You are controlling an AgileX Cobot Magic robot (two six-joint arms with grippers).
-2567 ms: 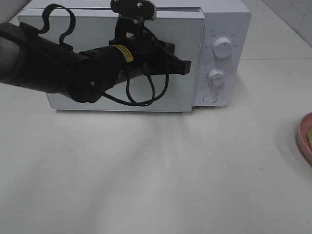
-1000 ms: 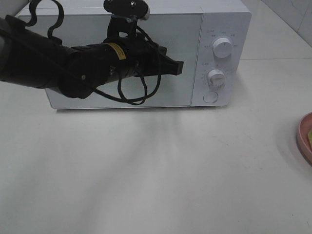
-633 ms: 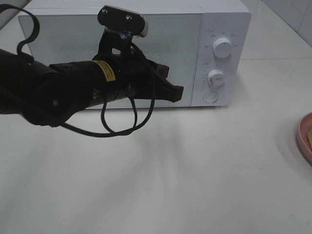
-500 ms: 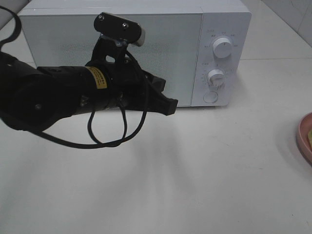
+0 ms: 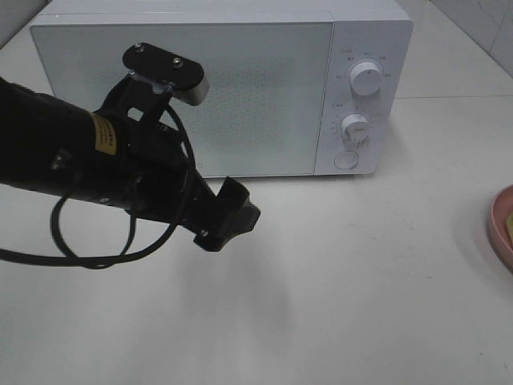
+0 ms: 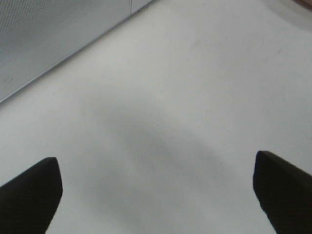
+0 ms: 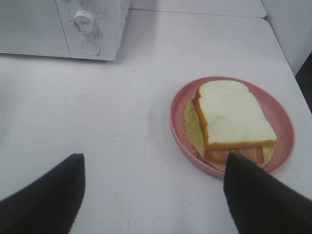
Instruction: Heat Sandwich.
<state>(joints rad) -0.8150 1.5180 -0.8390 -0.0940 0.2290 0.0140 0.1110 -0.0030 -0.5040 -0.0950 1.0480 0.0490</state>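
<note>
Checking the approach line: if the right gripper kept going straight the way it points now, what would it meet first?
Probably the sandwich on its pink plate. The right gripper is open, and the table between looks free. Depth is unclear, so it might meet the plate rim first.

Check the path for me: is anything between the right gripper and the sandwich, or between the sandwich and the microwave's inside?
Nothing visible lies between the right gripper and the white-bread sandwich on its round pink plate. The white microwave is the obstacle: its grey door is shut, so the sandwich cannot go in yet.
</note>
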